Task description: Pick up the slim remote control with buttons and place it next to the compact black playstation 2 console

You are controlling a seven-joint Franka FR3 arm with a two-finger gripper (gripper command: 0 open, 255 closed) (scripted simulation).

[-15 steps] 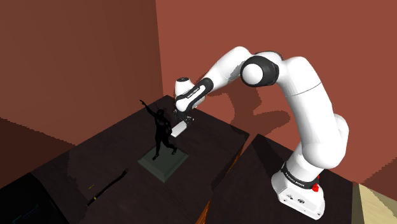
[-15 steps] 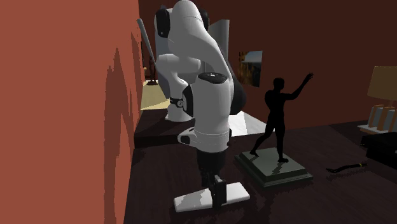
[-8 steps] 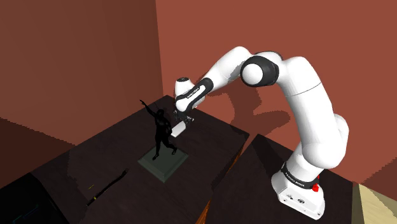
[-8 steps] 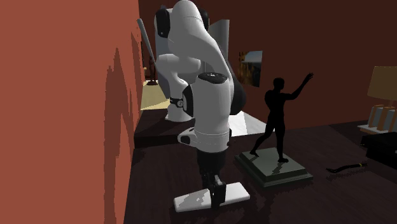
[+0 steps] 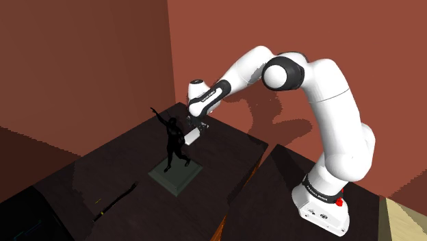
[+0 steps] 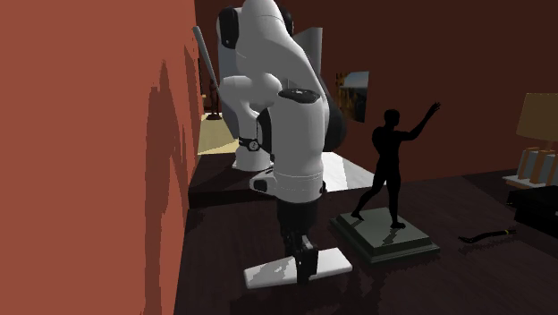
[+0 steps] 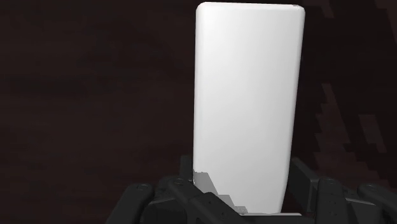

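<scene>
**Remote in grasp, carry and placement not yet done**

The gripper [image 6: 305, 260] is clamped on the remote [image 6: 297, 268]. In the wrist view the black fingers [image 7: 306, 186] press the two long sides of the slab. The remote is drawn plain white with no buttons, and it is flat and slim, lying level and crosswise under the hand with an end sticking out either side of the jaws.

In the shoulder view the remote looks just clear of the dark table [image 5: 229, 154]. The gap is slight and I cannot tell for sure that it is off the surface. The hand points straight down, with the arm reaching out from the stand.

Near the tool:
- The black statue [image 6: 392, 168] on its dark square base [image 6: 386, 240] is just beside the gripper, apart from it and not touching the remote.
- A thin dark stick [image 6: 487, 236] lies beyond the statue, well apart from the gripper.
- The red wall [image 6: 89, 179] is close on the gripper's other side.

Progress, as a judgement: the reach and grasp are done, and the lift is barely begun, if at all. What is left is to raise the remote clear, carry it over, set it down next to the console and open the jaws. I cannot tell where the console lies. Roughly a third of the task is done.

The statue is close to the hand, so a swing that way could clip it.
</scene>
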